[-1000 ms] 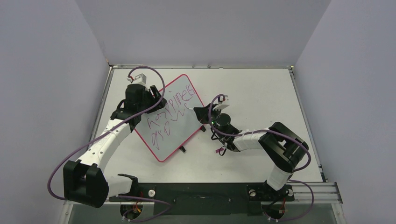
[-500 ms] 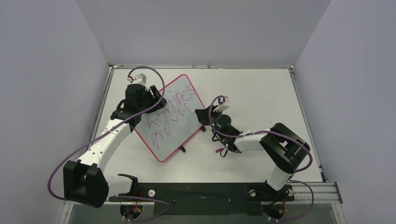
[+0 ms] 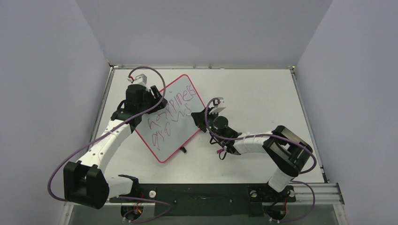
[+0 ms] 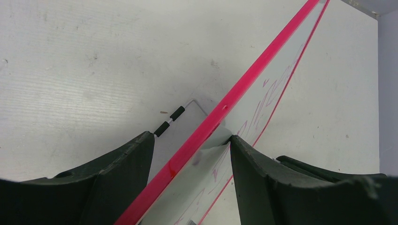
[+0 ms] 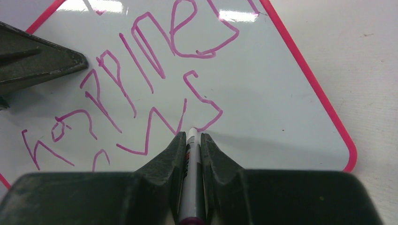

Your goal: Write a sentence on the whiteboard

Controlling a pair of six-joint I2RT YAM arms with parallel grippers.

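Note:
The whiteboard [image 3: 165, 146] lies turned like a diamond left of the table's middle, white with a red-pink frame. The sentence [image 3: 172, 108] is in purple-magenta: "happines" on one slanted line, a second word [image 5: 155, 125] under it. My left gripper [image 3: 157, 97] is shut on the board's upper left edge; in the left wrist view the frame [image 4: 244, 84] runs between its jaws [image 4: 191, 138]. My right gripper [image 3: 199, 119] is shut on a grey marker [image 5: 191, 164]. The marker's white tip touches the board at the end of an "s" stroke [image 5: 202, 101].
A small black clip [image 3: 183, 150] sticks out from the board's lower right edge, and another [image 4: 170, 121] on the same edge is hidden by the right gripper. The left gripper's finger [image 5: 37, 65] rests on the board's left side. Grey walls close in the table on three sides.
My right gripper has moved a little left and toward the near edge over the board with the marker. The left arm and the board have not moved.

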